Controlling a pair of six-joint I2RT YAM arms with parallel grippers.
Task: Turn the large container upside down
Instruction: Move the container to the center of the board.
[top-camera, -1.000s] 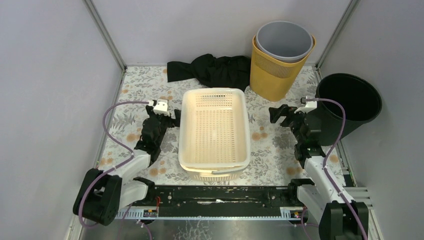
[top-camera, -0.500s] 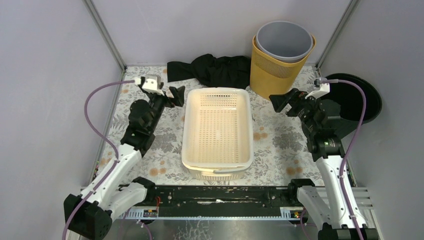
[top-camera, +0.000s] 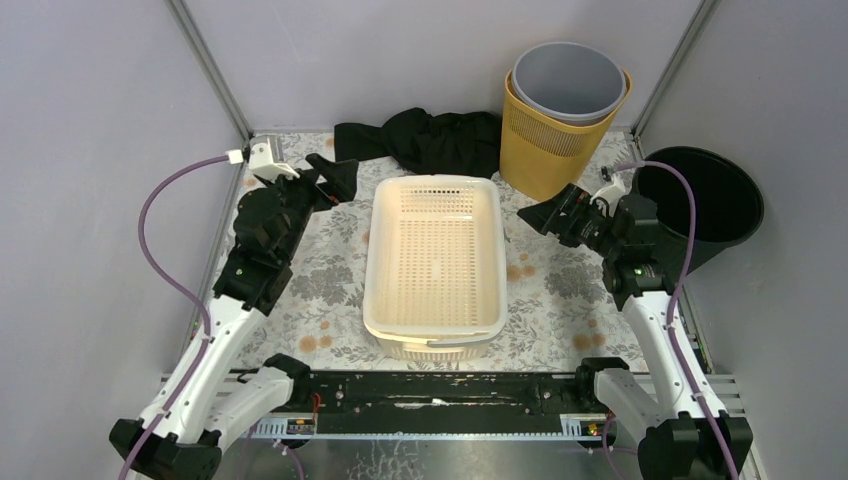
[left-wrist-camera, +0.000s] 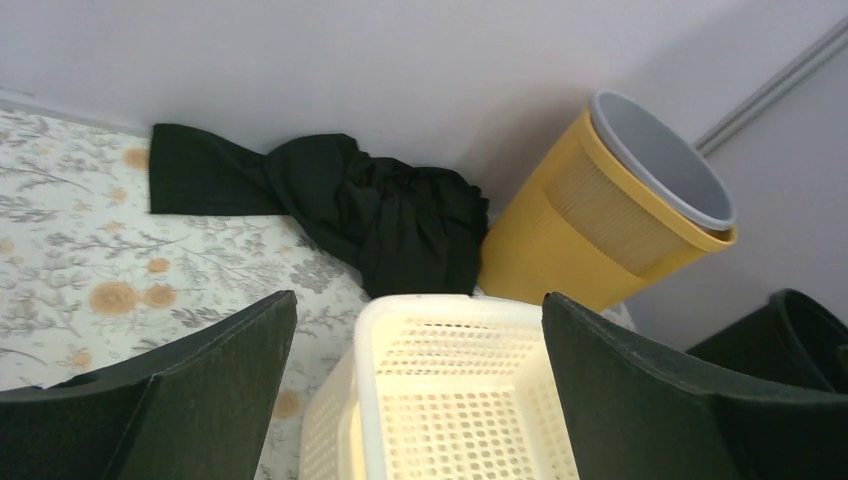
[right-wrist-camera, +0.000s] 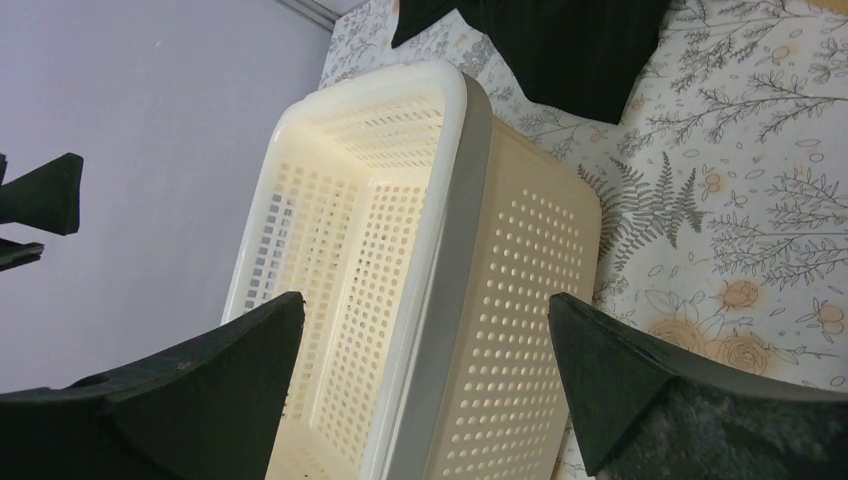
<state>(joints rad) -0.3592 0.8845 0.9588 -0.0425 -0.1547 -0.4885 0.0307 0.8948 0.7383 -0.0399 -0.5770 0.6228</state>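
Basket upright between two open grippers

Basket (top-camera: 433, 262), cream and perforated, sits mouth-up in the middle of the flowered surface (top-camera: 560, 290). The left arm stands tall beside its far left corner, with the left gripper (top-camera: 338, 178) spread wide, empty and clear of the rim. The right arm leans toward the far right corner, and the right gripper (top-camera: 548, 215) is equally wide, empty and just off the rim. Behind lie a black cloth (top-camera: 425, 140) and a yellow bin (top-camera: 545, 140) with a grey bin (top-camera: 568, 80) nested inside. A black bucket (top-camera: 700, 200) tilts at the right.

left end effector (top-camera: 340, 178): raised, moved to basket (top-camera: 434, 181) far-left corner | right end effector (top-camera: 545, 209): raised, turned toward basket
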